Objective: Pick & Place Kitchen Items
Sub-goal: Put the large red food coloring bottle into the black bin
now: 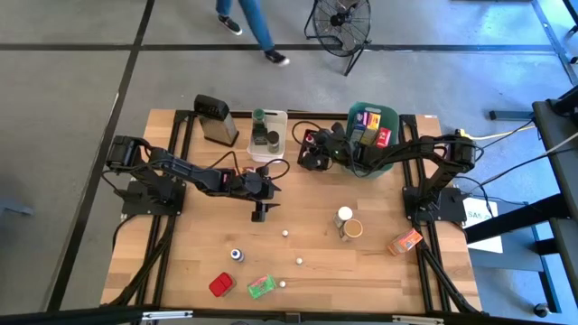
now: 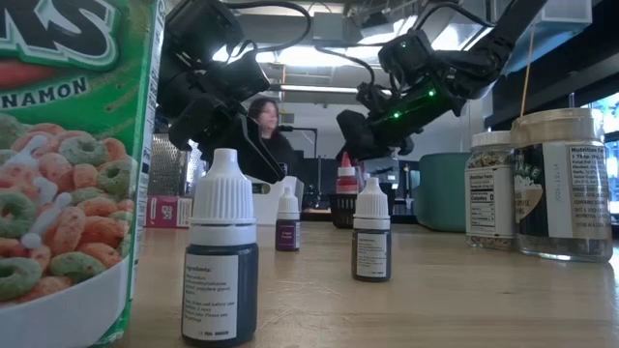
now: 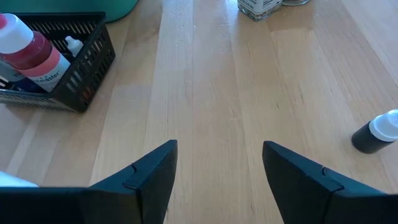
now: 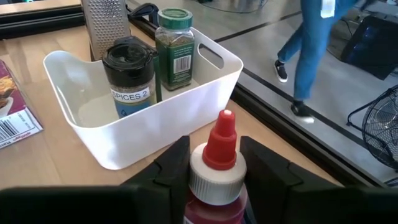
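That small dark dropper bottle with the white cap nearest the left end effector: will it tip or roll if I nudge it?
The dropper bottle stands upright, taller than its narrow base, so a nudge near the cap probably tips it. Its round body would then likely roll. It looks small and light; the open left end effector should grip low.

Pale, smooth wooden table (image 3: 205,81); glossy white plastic bin (image 4: 205,74); perforated metal grater (image 4: 107,22).

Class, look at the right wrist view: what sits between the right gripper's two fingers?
A red-capped bottle of red liquid stands between the right gripper fingers, white bin beyond. Whether the fingers press it is unclear.
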### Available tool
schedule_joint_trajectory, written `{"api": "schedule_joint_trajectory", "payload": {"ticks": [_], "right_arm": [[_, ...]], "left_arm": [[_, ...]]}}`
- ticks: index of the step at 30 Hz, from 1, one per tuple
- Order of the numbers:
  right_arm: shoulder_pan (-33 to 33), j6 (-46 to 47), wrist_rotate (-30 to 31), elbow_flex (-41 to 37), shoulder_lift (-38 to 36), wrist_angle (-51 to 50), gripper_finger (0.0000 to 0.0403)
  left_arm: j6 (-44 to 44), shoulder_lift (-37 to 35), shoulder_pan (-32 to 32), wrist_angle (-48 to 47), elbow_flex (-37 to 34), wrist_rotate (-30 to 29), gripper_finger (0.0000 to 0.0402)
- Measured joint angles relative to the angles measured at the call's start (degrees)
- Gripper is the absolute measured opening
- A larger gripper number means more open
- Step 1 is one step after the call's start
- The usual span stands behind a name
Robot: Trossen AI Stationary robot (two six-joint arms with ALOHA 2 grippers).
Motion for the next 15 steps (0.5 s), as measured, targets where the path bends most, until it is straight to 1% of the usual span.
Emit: {"api": "schedule_joint_trajectory", "payload": {"ticks": [8, 12, 15], "right_arm": [[-0.1, -0.3, -0.1, 0.0, 0.0, -0.3, 0.0153], [-0.1, -0.7, -1.8, 0.0, 0.0, -0.3, 0.0158], [-0.1, -1.7, -1.9, 0.0, 0.0, -0.3, 0.0163]], "left_arm": [[0.0, 0.0, 0.0, 0.0, 0.0, -0.1, 0.0232], [0.0, 0.0, 0.0, 0.0, 0.0, -0.1, 0.0232], [0.0, 0.0, 0.0, 0.0, 0.0, -0.1, 0.0231]]}}
